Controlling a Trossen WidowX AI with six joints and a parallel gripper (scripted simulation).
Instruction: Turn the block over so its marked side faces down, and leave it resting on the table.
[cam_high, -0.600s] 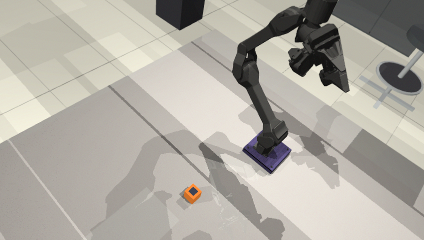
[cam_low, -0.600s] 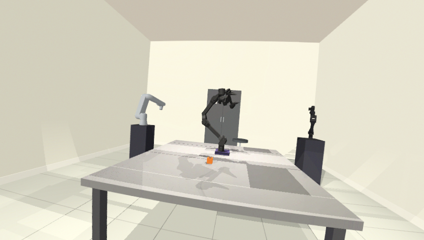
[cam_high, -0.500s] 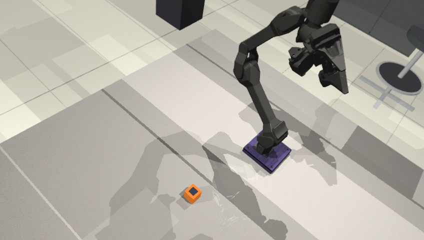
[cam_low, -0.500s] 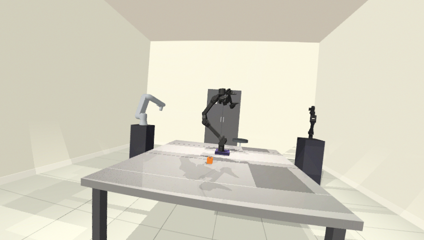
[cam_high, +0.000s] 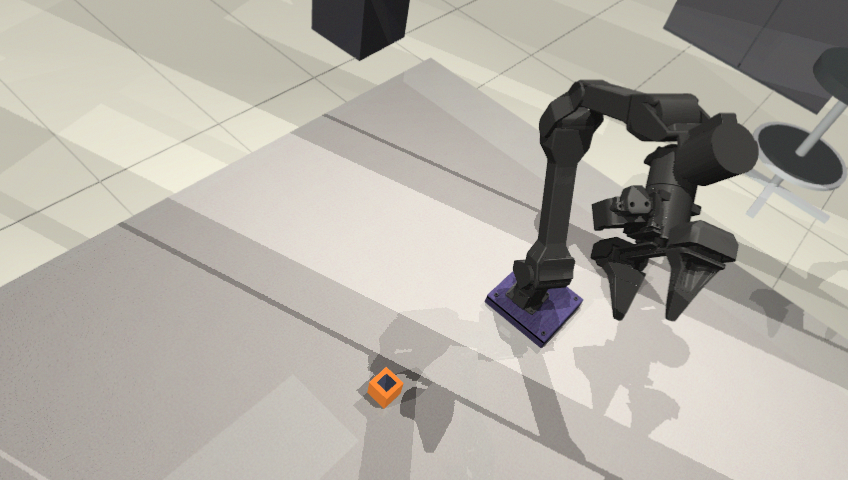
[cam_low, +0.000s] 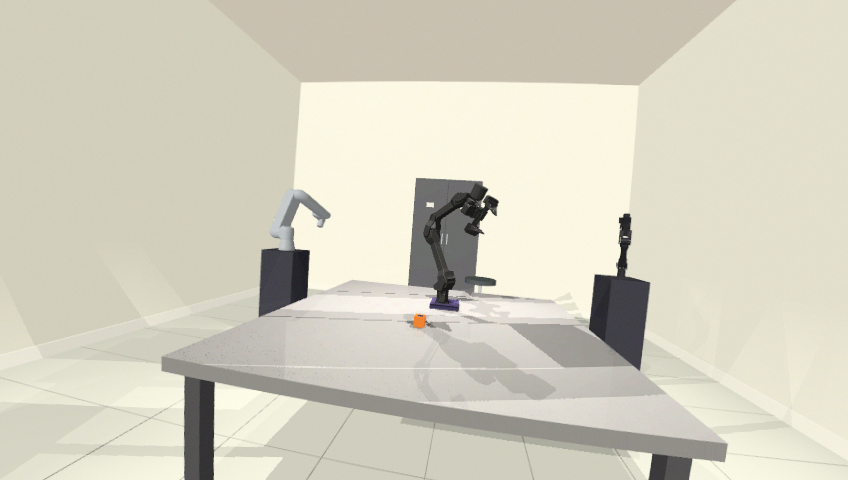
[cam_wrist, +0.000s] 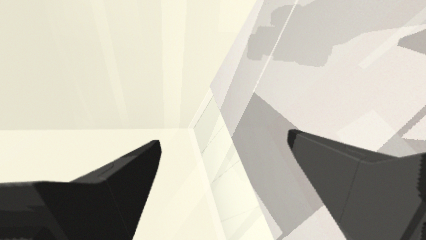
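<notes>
- In the top view, my block (cam_high: 385, 387) (cam_low: 419, 321) lies on the table (cam_high: 249, 309) (cam_low: 380, 344), well apart from the gripper (cam_high: 645, 319) (cam_low: 483, 221) (cam_wrist: 225, 137), toward the lower left of that view.
- The arm's purple base (cam_high: 542, 339) (cam_low: 444, 305) stands between them across the top view, so I judge that I need to swing the arm round as well as bring it down.
- My jaws stand wide open with nothing between them, and they hang raised above table height.
- The wrist view shows me both fingers but no block, so I would steer the first part of the approach by the other two views.
- The block looks like a cube, so I find no long axis to line up with; its side faces matter instead, and they sit turned in the top view.
- The dark square mark faces up, so the turning is not done.
- I'd grip two opposite sides, lift, roll the block over and lower it; a skewed grip could let it slip.
- This is the only arm I count on here, and I see no container in play.
</notes>
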